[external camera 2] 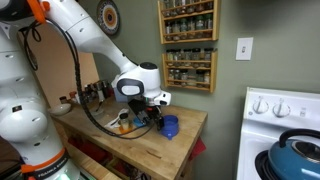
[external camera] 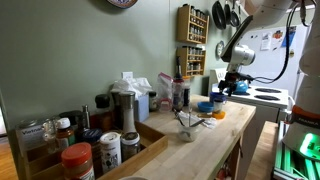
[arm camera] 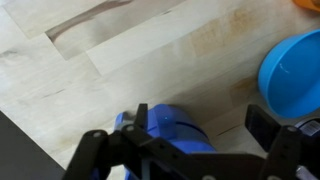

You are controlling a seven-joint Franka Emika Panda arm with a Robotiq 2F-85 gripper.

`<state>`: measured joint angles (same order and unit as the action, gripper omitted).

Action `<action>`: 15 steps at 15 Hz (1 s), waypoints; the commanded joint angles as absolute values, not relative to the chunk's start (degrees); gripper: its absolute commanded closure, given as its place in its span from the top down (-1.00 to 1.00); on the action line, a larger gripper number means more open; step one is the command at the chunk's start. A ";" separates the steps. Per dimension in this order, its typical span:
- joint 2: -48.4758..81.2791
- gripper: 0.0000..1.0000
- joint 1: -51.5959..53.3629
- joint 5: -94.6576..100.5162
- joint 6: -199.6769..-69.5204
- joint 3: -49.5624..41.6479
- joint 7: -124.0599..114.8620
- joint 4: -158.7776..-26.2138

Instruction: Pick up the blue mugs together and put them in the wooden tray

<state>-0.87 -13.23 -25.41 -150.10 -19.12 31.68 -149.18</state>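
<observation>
The blue mugs (arm camera: 168,132) show as one dark blue cylinder on the light wooden counter. In the wrist view they sit between my fingers, close to the left one. My gripper (arm camera: 200,116) is open and holds nothing. In both exterior views the gripper (external camera 2: 152,108) (external camera: 234,84) hangs low over the counter's far end, beside the mugs (external camera 2: 170,126) (external camera: 218,99). The wooden tray (external camera: 150,136) stands at the other end of the counter with several spice jars in it. I cannot make the tray out in the wrist view.
A light-blue bowl (arm camera: 296,68) lies just beside the mugs. A glass jar and bottles (external camera: 180,95) stand mid-counter. A wall spice rack (external camera 2: 188,45) hangs above. A stove with a blue kettle (external camera 2: 297,150) stands past the counter's end.
</observation>
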 commanded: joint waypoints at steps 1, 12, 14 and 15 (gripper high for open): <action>2.83 0.99 -13.04 -27.70 -152.29 -18.98 40.56 -147.42; 9.07 1.00 -13.84 -28.78 -164.14 -17.27 51.91 -145.37; 10.17 1.00 -13.59 -27.99 -164.65 -16.84 53.23 -144.76; 10.82 1.00 -13.48 -27.59 -164.64 -16.57 53.83 -144.57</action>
